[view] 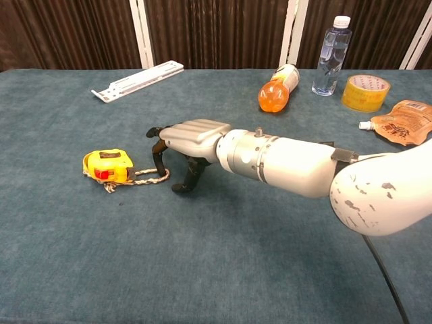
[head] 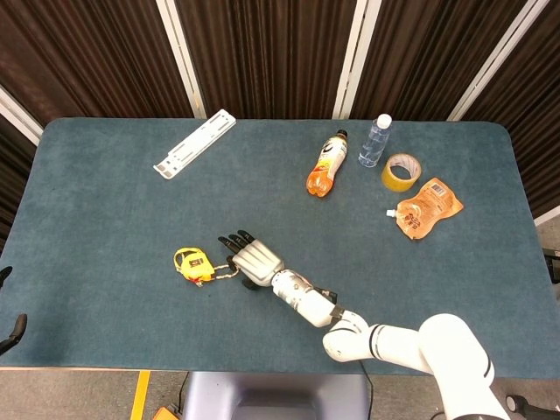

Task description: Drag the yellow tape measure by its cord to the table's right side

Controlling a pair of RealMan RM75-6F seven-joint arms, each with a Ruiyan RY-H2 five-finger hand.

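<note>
— Chest view first: where does the yellow tape measure (view: pixel 108 166) sit?

— On the table (view: pixel 223 270), toward its left half and nearer the front edge than the back. Its braided cord (view: pixel 150 177) lies in a loop on the cloth, trailing off the case toward the table's right side.

— And the right hand (view: pixel 183 143)?

— Just beside the case, palm down over the loop. The dark fingers (view: pixel 159 156) are curled downward, and their tips come down at the cord, one of them inside or against the loop. Whether the cord is actually pinched I cannot tell; the fingertips hide that spot.

— Does the head view help?

— Not much. It shows the right hand (head: pixel 253 260) close to the tape measure (head: pixel 192 264), the cord (head: pixel 224 272) running under the fingers, and the forearm reaching in from the front edge.

— The left hand?

— Only dark fingertips (head: pixel 12 328) at the table's front left corner, too little to judge how they lie.

— What else is on the table?

— A white bracket (head: pixel 194 143) near the back left. Toward the back right: an orange bottle (head: pixel 327 164) lying down, a clear water bottle (head: pixel 374 141) upright, a roll of yellow tape (head: pixel 402 171) and an orange pouch (head: pixel 425 209) just beside it.
</note>
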